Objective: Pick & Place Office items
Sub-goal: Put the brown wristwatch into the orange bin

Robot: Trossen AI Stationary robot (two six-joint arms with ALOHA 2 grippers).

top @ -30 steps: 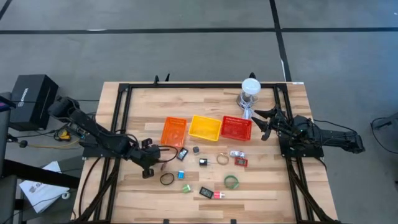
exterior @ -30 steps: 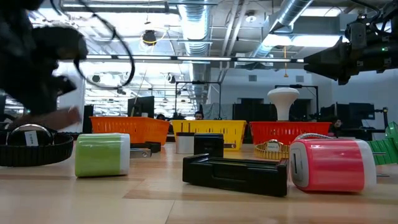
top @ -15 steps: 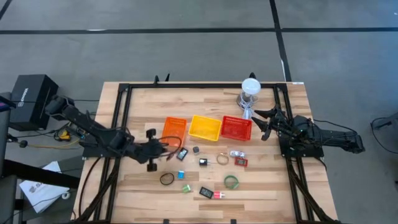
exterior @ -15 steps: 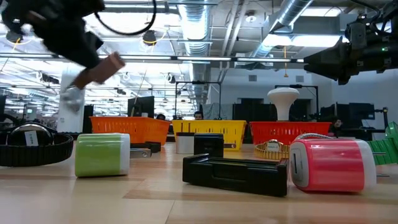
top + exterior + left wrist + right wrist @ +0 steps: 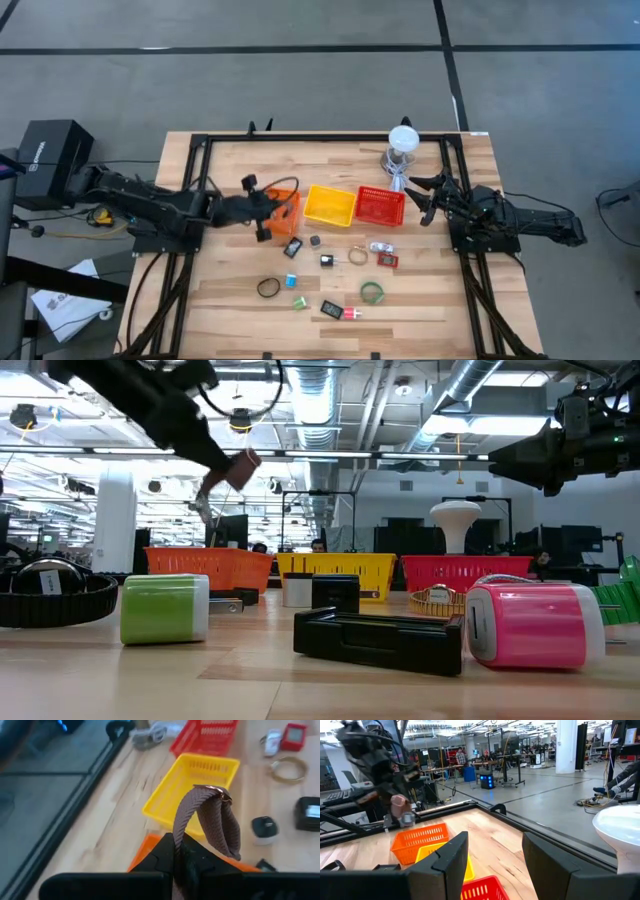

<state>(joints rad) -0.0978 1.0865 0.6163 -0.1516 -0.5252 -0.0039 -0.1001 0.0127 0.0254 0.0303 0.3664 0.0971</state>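
Wood table [image 5: 420, 290], open lab behind. Left gripper [image 5: 181, 851] pinches brown strap loop [image 5: 207, 822] over orange basket [image 5: 281, 211]; right gripper [image 5: 418, 200] spread, idle.

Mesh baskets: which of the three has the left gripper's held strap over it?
The orange basket, at the row's left end. The left gripper holds the brown strap above it; the yellow and red baskets stand apart.

Brown woven strap [image 5: 207, 817]; orange basket [image 5: 281, 208], yellow basket [image 5: 330, 205], red basket [image 5: 380, 206]; pink piece [image 5: 525, 625].
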